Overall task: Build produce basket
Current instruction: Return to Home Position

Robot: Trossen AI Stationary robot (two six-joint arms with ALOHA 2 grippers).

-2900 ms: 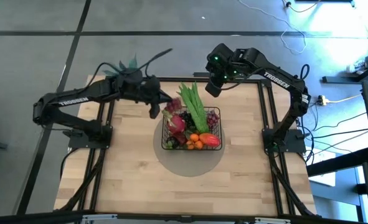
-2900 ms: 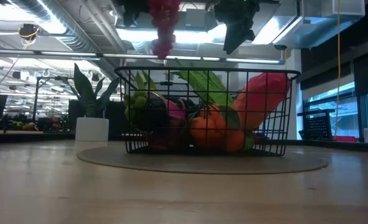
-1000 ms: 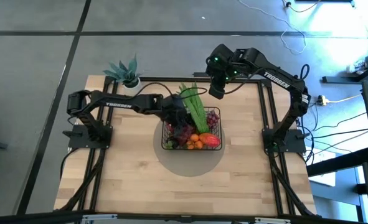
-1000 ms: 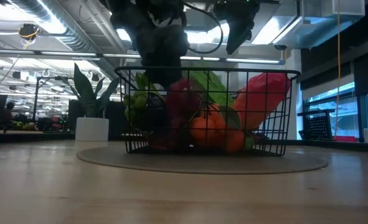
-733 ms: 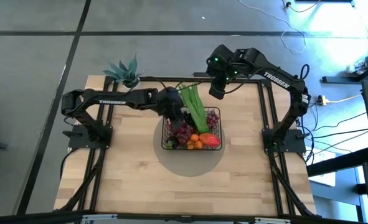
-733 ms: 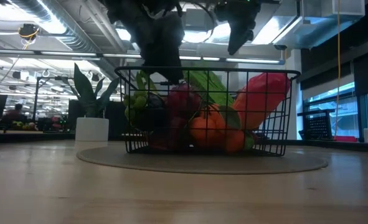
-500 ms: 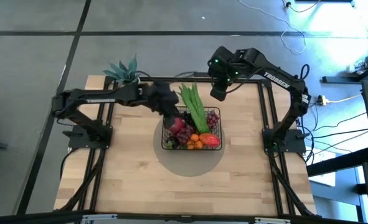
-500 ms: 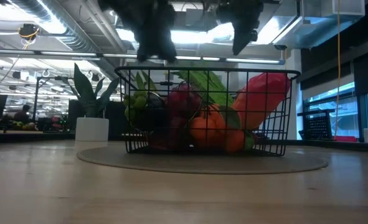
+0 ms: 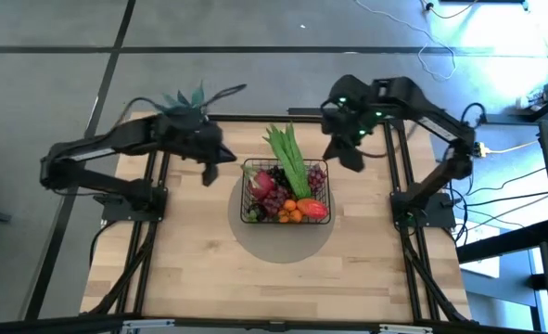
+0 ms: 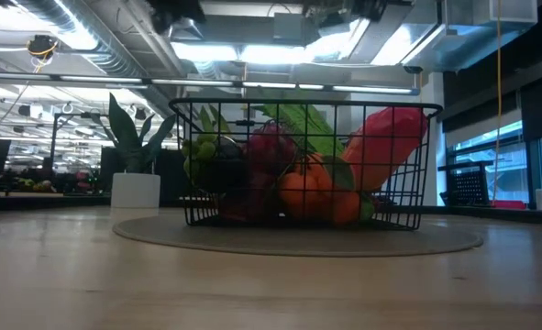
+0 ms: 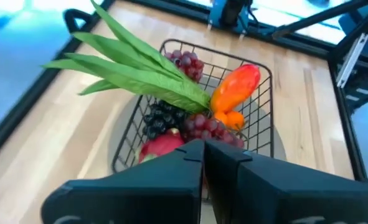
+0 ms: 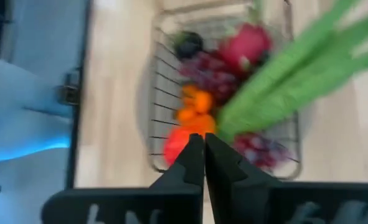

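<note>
The black wire basket [image 9: 246, 191] stands on a round grey mat in the middle of the table. The produce fills it: long green pods [image 9: 287, 158] stick out over its far rim, with a pink dragon fruit [image 9: 261, 186], red grapes [image 11: 202, 124], dark grapes [image 11: 162, 115], small oranges [image 9: 292, 212] and a red-yellow mango [image 9: 314, 209]. My left gripper [image 9: 209, 174] hangs shut to the left of the basket, above the table. My right gripper [image 9: 353, 160] hangs shut to the basket's right. Both wrist views show fingers together [image 11: 203, 149] [image 12: 204, 140] with nothing between them.
A spiky teal plant [image 9: 186, 100] in a white pot [image 10: 135, 189] stands at the table's far left corner, close behind my left arm. The grey mat [image 9: 283, 249] reaches out past the basket toward the near edge. Bare wood lies near the front edge.
My left gripper has set the red grape bunch down in the basket and drawn back a little toward the table's left edge. My right gripper has gone from behind the basket's far rim toward the table's right and near side.
</note>
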